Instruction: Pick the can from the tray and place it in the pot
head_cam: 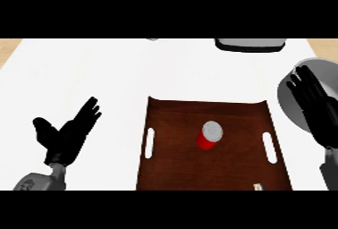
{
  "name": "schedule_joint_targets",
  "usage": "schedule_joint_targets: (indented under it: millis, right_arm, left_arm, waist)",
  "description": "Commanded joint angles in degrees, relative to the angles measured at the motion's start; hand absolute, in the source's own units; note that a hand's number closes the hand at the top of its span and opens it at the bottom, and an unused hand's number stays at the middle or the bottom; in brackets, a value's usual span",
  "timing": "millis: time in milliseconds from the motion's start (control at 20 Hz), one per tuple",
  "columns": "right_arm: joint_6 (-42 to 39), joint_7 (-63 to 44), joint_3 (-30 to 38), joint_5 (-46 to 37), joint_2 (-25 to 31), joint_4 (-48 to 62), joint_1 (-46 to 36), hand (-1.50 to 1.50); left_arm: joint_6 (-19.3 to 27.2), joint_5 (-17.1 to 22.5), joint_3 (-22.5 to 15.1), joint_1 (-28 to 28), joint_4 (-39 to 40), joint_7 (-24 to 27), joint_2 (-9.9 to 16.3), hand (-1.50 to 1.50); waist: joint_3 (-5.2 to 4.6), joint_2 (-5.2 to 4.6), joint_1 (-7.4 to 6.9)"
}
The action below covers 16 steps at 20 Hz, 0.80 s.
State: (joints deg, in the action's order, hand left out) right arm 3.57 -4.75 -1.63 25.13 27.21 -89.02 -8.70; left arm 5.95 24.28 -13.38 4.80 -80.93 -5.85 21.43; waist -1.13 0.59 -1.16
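1. One red can (210,135) stands upright, alone near the middle of the brown tray (175,174).
2. Left hand (66,133) rests open beside the tray; right hand (317,105), fingers straight and holding nothing, is likely nearer.
3. Grey pot (285,99) sits under that hand, interior mostly hidden.

Red cylindrical can (210,136) with silver-grey lid, centre frame; dark brown wooden tray (171,152), white slot handles; grey round pot (291,102), right edge.
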Motion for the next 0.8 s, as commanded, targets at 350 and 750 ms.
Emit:
schedule_joint_targets:
  millis: [350,750]
  right_arm:
    - [-23.69,9.56,-4.30,-8.69,12.34,0.62,-20.35,1.50]
    - [-40.20,42.95,-5.63,-17.62,12.70,12.02,-21.56,-1.50]
  left_arm:
    - [5.45,-3.76,5.38,11.56,-6.07,7.28,-0.28,0.00]
    - [9.47,-5.44,7.14,14.22,-5.97,5.82,-0.63,0.00]
  waist:
    - [1.23,-1.86,-4.80]
    - [1.45,-1.49,-1.97]
